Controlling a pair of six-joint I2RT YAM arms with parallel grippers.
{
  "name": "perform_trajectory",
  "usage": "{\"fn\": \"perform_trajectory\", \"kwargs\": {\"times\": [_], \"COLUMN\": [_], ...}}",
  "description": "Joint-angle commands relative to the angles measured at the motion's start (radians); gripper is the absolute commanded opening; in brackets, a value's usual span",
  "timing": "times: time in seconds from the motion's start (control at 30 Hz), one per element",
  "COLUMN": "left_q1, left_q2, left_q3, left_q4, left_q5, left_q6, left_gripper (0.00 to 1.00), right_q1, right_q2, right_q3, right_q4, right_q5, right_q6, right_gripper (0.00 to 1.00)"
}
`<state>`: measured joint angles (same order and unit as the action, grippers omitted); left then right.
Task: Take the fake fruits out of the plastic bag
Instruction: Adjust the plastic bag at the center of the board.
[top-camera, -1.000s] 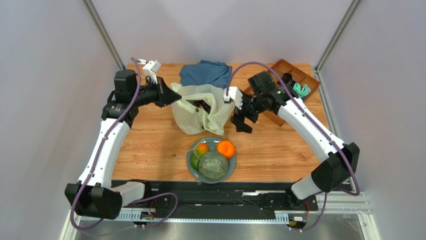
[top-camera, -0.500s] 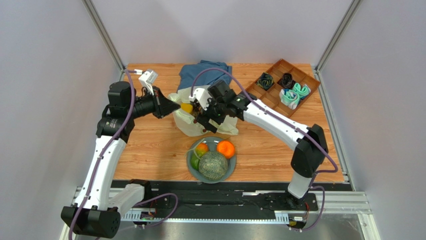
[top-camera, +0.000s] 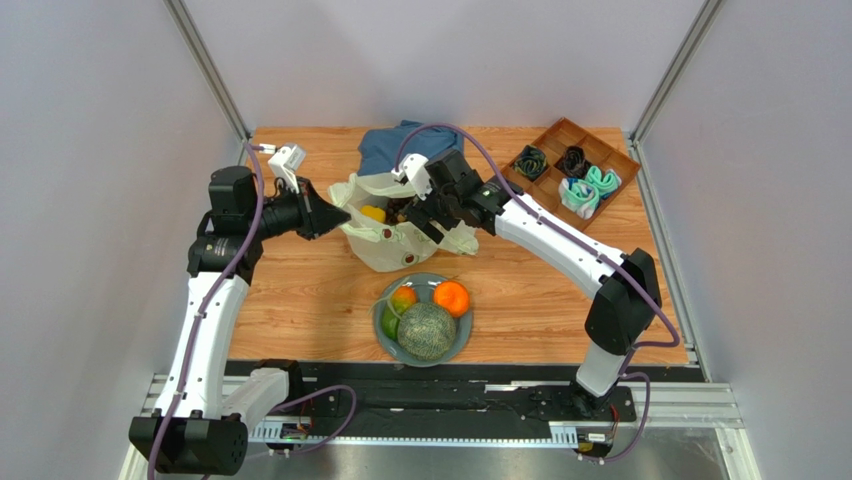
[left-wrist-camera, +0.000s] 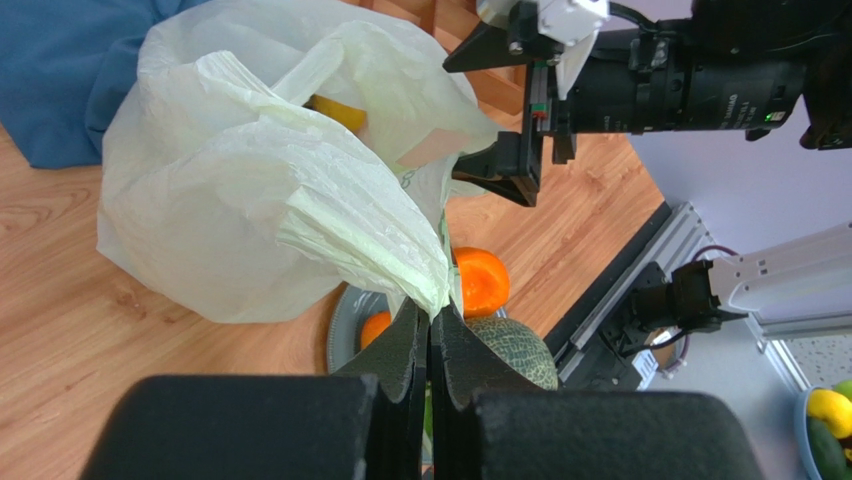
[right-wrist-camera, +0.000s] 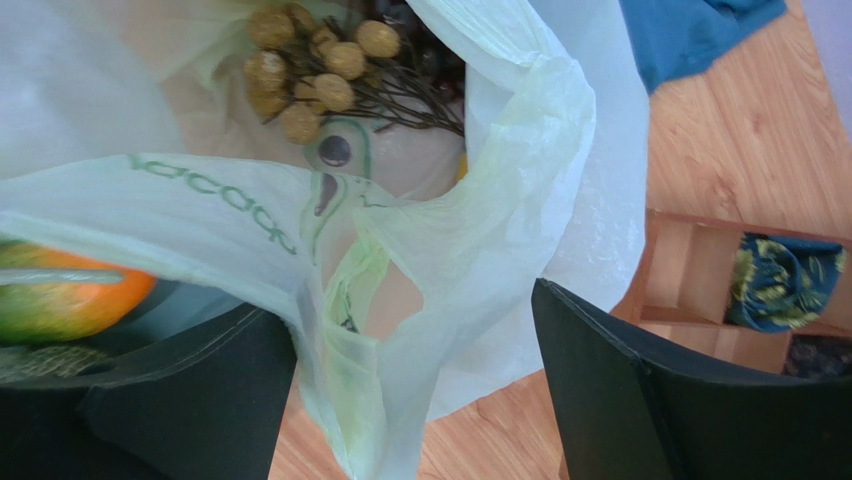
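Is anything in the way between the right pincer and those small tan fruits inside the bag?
Yes. A loose fold of the plastic bag hangs between the open right pincer and the tan fruits deeper inside. The left pincer pinches another edge of the bag.

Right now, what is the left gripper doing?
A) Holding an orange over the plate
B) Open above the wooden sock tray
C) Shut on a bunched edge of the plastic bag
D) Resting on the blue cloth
C: in the left wrist view the left gripper is pinched shut on a gathered fold of the plastic bag.
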<state>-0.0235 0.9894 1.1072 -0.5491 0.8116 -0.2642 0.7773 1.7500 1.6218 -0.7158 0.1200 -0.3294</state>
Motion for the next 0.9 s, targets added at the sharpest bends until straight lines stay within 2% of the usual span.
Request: {"fn": "perform_trajectory", "kwargs": {"times": [0.0, 0.07, 0.1, 0.17, 0.27, 0.5, 0.67, 0.7, 0.73, 0.77, 0.8, 0.87], "left_q1": [0.004, 0.004, 0.004, 0.004, 0.004, 0.004, 0.004, 0.004, 0.004, 0.004, 0.004, 0.000], "left_q2": [-0.003, -0.006, -0.009, -0.017, -0.031, -0.002, 0.023, 0.029, 0.049, 0.061, 0.075, 0.129], "left_q3": [-0.012, -0.018, -0.024, -0.035, -0.041, -0.015, -0.003, 0.002, 0.009, 0.034, 0.052, 0.136], "left_q4": [0.000, 0.015, 0.017, 0.020, 0.021, 0.014, 0.023, 0.024, 0.025, 0.025, 0.026, 0.031], "left_q5": [0.047, 0.067, 0.069, 0.061, 0.060, 0.061, 0.054, 0.049, 0.044, 0.031, 0.024, -0.008], "left_q6": [-0.007, -0.018, -0.017, -0.010, -0.026, -0.020, -0.014, -0.007, -0.003, 0.011, 0.019, 0.054], "left_gripper": [0.00, 0.00, 0.00, 0.00, 0.00, 0.00, 0.00, 0.00, 0.00, 0.00, 0.00, 0.00], "right_q1": [-0.004, -0.006, -0.003, 0.003, 0.010, 0.007, -0.013, -0.019, -0.030, -0.058, -0.076, -0.125], "right_q2": [-0.098, -0.121, -0.135, -0.156, -0.089, 0.043, 0.094, 0.142, 0.173, 0.201, 0.239, 0.252], "right_q3": [0.056, 0.061, 0.046, -0.005, -0.025, 0.004, -0.037, -0.019, 0.059, 0.096, 0.130, 0.235], "right_q4": [-0.045, -0.062, -0.028, 0.025, 0.038, 0.022, 0.108, 0.080, 0.043, 0.009, -0.019, -0.020], "right_q5": [-0.271, -0.347, -0.333, -0.208, -0.094, -0.005, 0.134, 0.138, 0.132, 0.104, 0.080, 0.011], "right_q6": [-0.019, -0.023, -0.016, -0.016, -0.037, -0.054, -0.117, -0.128, -0.149, -0.151, -0.148, -0.149], "right_gripper": [0.89, 0.90, 0.90, 0.92, 0.93, 0.93, 0.95, 0.89, 0.78, 0.66, 0.41, 0.22]}}
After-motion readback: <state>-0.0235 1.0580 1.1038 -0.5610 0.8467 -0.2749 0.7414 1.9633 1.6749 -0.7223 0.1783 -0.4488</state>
